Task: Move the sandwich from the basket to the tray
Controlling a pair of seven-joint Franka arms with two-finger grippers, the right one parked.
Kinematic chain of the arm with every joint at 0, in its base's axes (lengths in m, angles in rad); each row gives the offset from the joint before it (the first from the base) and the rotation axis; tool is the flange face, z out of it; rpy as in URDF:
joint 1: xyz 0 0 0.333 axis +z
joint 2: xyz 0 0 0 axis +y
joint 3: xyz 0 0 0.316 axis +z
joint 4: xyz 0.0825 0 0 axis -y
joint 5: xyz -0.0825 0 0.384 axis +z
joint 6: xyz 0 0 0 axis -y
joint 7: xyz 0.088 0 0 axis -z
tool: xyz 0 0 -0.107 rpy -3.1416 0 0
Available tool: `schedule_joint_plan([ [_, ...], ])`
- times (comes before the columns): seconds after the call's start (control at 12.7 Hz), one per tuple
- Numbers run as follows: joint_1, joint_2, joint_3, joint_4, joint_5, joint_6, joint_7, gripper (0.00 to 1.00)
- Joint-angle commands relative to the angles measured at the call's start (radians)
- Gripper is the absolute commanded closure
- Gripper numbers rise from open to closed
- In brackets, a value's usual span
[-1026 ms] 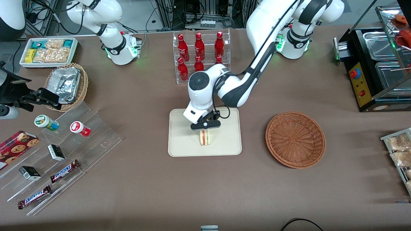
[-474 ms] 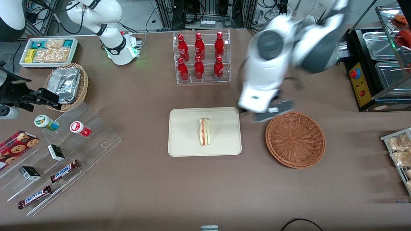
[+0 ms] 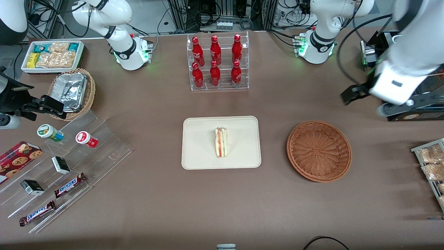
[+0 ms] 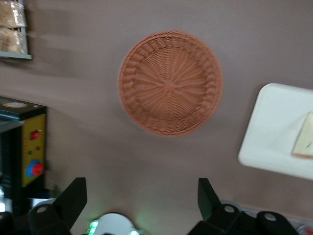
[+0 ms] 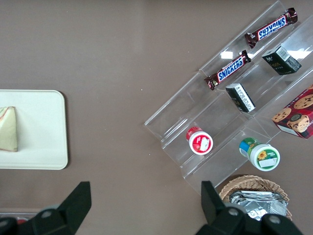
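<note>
Sandwich (image 3: 221,142) placement looks finished: the wedge stands on its edge near the middle of the tray (image 3: 197,152), its orange-red and green filling facing up, touching nothing but the tray floor. Nearest the front camera among the task's things, tray and sandwich sit mid-table; beside them, toward the working arm's end, the basket (image 3: 319,151) lies with nothing in it. Farther from the camera than the basket, the gripper (image 3: 364,100) hangs high above the table, close to the black appliance (image 3: 399,86) at that end, with its fingers (image 4: 73,198) spread wide and nothing between them.

The risks that remain seem small. Balanced on a narrow edge, the sandwich would likely tip flat if the table were knocked, though it should still land inside the raised rim. The likelier trouble is with the arm: blurred in the front view, it appears to be moving fast, and a swing carried too far could clip the appliance or its metal pans. A low sweep on any return toward the table's middle might also catch the basket's rim and shove it. The bottle rack (image 3: 218,62), farthest away, stands well apart from all this.
</note>
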Motion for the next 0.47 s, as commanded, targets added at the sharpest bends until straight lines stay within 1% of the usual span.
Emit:
schedule_joint_plan([
  [0.0,0.100,-0.133,-0.015,-0.150,-0.020,0.010,0.200,0.00],
  [0.08,0.136,-0.170,-0.015,-0.185,-0.033,0.013,0.290,0.00],
  [0.16,0.145,-0.202,0.008,-0.207,-0.034,0.012,0.359,0.00],
  [0.24,0.135,-0.209,0.061,-0.206,-0.043,0.003,0.408,0.00],
  [0.39,0.131,-0.187,0.069,-0.177,-0.054,0.001,0.415,0.00],
])
